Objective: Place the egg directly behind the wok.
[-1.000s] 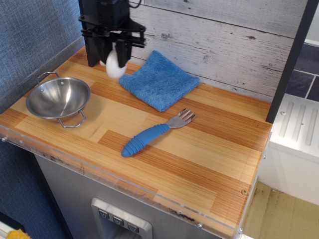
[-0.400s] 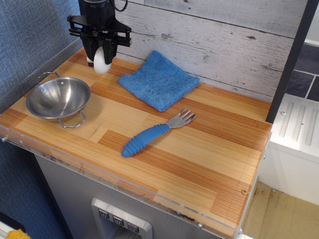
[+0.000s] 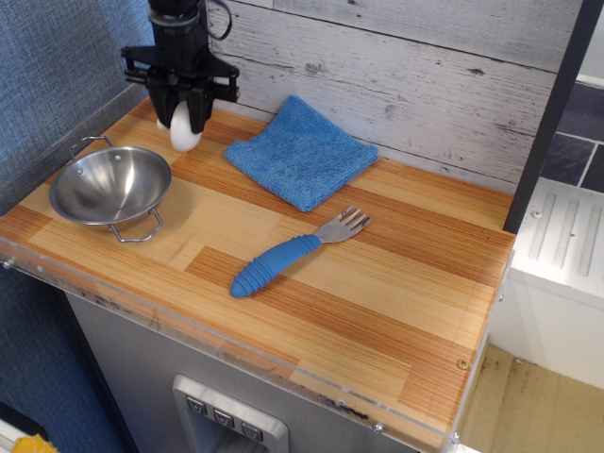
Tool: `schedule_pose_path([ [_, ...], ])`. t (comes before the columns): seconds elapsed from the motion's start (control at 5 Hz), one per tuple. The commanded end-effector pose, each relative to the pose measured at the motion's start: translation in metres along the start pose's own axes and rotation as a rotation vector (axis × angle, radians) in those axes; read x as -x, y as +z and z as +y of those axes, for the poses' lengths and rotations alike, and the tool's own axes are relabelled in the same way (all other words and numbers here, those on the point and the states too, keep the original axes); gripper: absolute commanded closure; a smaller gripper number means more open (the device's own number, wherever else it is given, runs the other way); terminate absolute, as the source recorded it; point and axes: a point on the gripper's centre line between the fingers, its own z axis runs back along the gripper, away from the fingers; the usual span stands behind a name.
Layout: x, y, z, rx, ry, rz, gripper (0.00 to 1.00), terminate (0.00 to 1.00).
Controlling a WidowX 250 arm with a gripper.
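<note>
Black jaws [image 3: 183, 115] clamped on smooth white egg [image 3: 184, 134]; shiny round steel wok [image 3: 109, 185] nearby

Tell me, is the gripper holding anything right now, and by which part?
Yes: the gripper holds the egg, its fingers clamping the upper part while the lower end hangs out below.

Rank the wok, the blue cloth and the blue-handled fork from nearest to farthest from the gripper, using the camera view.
From the gripper, shut on the egg:
1. Wok, just in front, at the counter's left end.
2. Blue cloth, beside it along the back wall.
3. Fork, mid-counter, toward the front.
</note>
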Motion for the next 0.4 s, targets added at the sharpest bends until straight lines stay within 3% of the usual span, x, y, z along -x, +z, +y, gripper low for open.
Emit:
schedule_pose_path([
  [0.0,-0.0018,0.0209,0.0072,-0.014,0.014,-0.043,0.0,0.0],
  [0.2,-0.0034,0.0248,0.0041,-0.011,0.016,-0.047,0.0,0.0],
])
